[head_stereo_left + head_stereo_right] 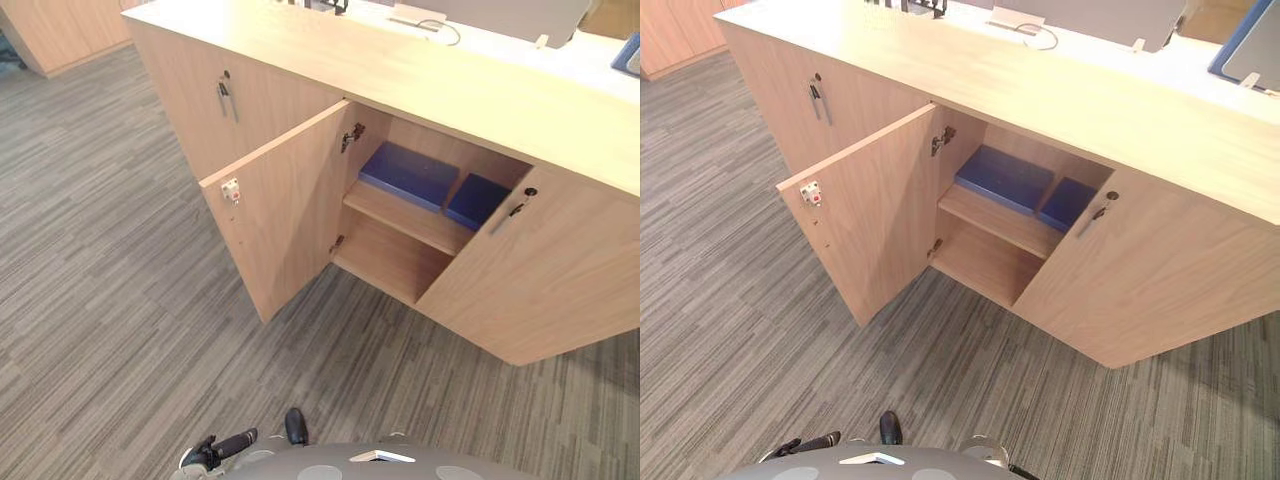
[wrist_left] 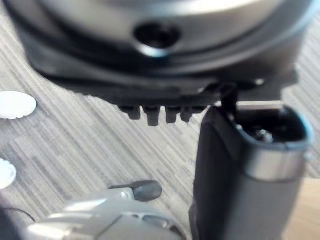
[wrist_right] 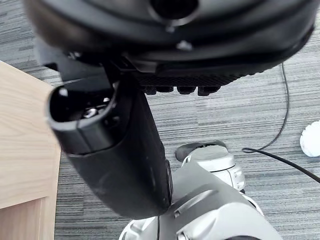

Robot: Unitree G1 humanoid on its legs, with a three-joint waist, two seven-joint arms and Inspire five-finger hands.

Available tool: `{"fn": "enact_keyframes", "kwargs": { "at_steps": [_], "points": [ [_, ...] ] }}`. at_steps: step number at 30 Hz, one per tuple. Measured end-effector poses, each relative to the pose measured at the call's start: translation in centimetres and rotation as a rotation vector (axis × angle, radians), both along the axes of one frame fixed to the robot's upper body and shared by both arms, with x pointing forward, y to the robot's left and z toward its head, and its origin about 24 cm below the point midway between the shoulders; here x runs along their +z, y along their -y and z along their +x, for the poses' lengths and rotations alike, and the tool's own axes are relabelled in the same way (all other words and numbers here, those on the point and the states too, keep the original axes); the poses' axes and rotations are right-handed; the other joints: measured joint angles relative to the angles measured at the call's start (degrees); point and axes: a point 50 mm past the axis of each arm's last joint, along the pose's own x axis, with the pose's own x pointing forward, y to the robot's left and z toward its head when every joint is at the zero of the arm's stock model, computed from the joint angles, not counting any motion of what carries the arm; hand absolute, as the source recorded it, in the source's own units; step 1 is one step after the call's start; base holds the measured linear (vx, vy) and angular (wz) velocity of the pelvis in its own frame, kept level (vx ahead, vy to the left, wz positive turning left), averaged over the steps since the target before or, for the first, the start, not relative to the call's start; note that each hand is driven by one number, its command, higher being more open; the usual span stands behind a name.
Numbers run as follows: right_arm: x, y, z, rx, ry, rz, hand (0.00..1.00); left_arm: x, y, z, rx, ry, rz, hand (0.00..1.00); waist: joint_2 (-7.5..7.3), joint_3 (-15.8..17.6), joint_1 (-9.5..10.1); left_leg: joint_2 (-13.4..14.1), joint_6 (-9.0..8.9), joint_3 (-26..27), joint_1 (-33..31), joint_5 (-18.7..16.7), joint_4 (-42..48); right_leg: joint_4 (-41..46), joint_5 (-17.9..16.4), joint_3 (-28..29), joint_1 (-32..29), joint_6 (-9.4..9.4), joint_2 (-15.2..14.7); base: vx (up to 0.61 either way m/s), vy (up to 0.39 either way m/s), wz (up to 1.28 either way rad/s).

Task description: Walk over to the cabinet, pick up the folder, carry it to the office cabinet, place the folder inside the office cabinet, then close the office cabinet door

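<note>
The wooden office cabinet stands ahead with its left door swung wide open toward me and its right door closed. Two flat blue folders lie side by side on the upper shelf inside: a larger one and a smaller one partly hidden by the right door. The lower compartment holds nothing. My left hand hangs over the carpet with relaxed fingers and holds nothing. My right hand hangs the same way beside a wooden panel, also holding nothing.
A closed door with a key sits left of the open one, and another key is in the right door. Cables and a blue item lie on the countertop. Grey striped carpet stretches between me and the cabinet. White discs lie on the floor.
</note>
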Motion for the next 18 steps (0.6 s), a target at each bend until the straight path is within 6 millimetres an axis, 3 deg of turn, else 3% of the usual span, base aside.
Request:
{"fn": "enact_keyframes", "kwargs": {
  "at_steps": [2,3,4,7,11,12,15,18],
  "points": [
    [0.0,-0.2,0.0,0.027,-0.006,0.004,1.00,0.0,0.0,0.0,-0.002,-0.001,0.001,1.00,-0.39,0.25,-0.28,-0.12,-0.08,-0.82,-0.22,0.59,-0.01,0.47,-1.09,0.47,-0.03,1.51,-0.21,-0.08,-0.027,0.21],
    [0.0,-0.3,0.0,0.034,-0.004,0.007,1.00,0.0,-0.2,0.0,-0.006,-0.002,0.007,1.00,0.04,0.43,-0.62,-0.24,0.37,-1.74,-0.81,0.81,-0.01,1.94,-2.87,2.54,-0.47,2.30,0.24,-0.03,-0.047,0.44],
    [0.0,-0.3,-0.1,0.046,0.000,0.005,1.00,0.1,-0.2,0.3,-0.023,0.003,0.009,1.00,-0.64,0.46,-0.72,-0.68,0.81,-3.05,-1.17,1.08,-0.01,3.24,-4.34,6.85,-1.29,2.92,1.45,-0.02,-0.064,0.54],
    [0.0,-0.4,-0.5,0.046,-0.008,0.006,1.00,0.2,-0.2,1.2,-0.050,0.017,0.020,1.00,-0.65,0.75,-0.58,-2.16,1.43,-6.63,-1.39,1.57,-0.01,3.79,-5.96,9.58,-0.83,2.97,2.35,0.04,-0.066,0.70],
    [0.0,-0.4,-0.4,0.045,-0.008,0.008,1.00,0.4,-0.4,1.9,-0.054,0.037,0.035,1.00,-0.24,0.12,-0.09,-2.88,1.42,-9.37,-3.97,2.32,-0.03,-0.74,-5.09,9.35,-0.32,2.95,3.90,0.12,-0.038,0.48],
    [-0.1,-0.5,-0.5,0.034,-0.009,0.013,1.00,0.7,-1.0,1.9,-0.026,0.069,0.048,1.00,-0.64,-0.13,0.91,-3.08,1.49,-9.75,-5.10,2.31,-0.01,-2.10,-3.97,9.57,-0.52,2.52,4.28,0.20,-0.055,0.18],
    [-0.2,-1.3,-0.9,-0.001,-0.010,0.049,1.00,3.4,-4.0,3.2,-0.002,0.263,0.100,1.00,-2.07,-0.07,1.43,-3.96,1.75,-10.65,-5.70,2.23,0.02,-3.11,-3.67,9.31,-0.20,1.91,4.21,0.16,-0.056,0.18],
    [-0.2,-1.1,-1.1,-0.029,-0.005,0.041,1.00,5.1,-6.6,5.1,0.028,0.353,0.160,1.00,-1.96,0.03,2.31,-4.50,1.89,-11.25,-3.89,1.70,0.02,-2.95,-3.68,11.75,1.62,1.23,4.01,0.11,-0.033,0.20]
  ]
}}
